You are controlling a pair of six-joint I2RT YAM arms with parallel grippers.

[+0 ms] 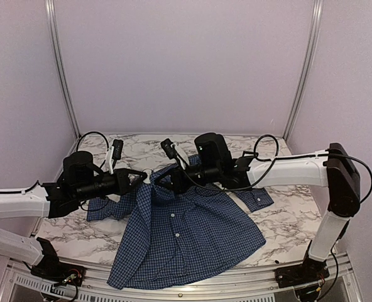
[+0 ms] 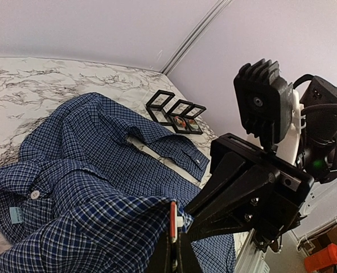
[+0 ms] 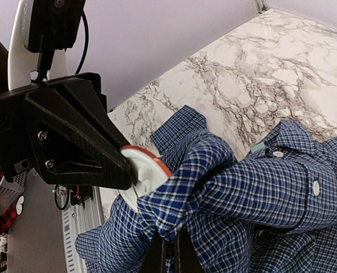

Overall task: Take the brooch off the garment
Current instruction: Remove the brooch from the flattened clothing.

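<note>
You clamped left gripper (image 2: 173,253) on white orange-rimmed brooch (image 3: 146,170), right gripper (image 3: 169,250) on blue checked shirt (image 1: 186,239); a nine-o'clock yank risked tearing.

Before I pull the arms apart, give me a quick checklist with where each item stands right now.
1. Left gripper clamped on the brooch: ok.
2. Right gripper pinching the garment right beside the brooch: ok.
3. Brooch free of the cloth: not ok, fabric is bunched against its disc.
4. Pin or clasp undone: cannot tell, hidden behind the disc and folds.
5. Gripped fold raised off the table: ok, the rest of the garment lies flat.
</note>
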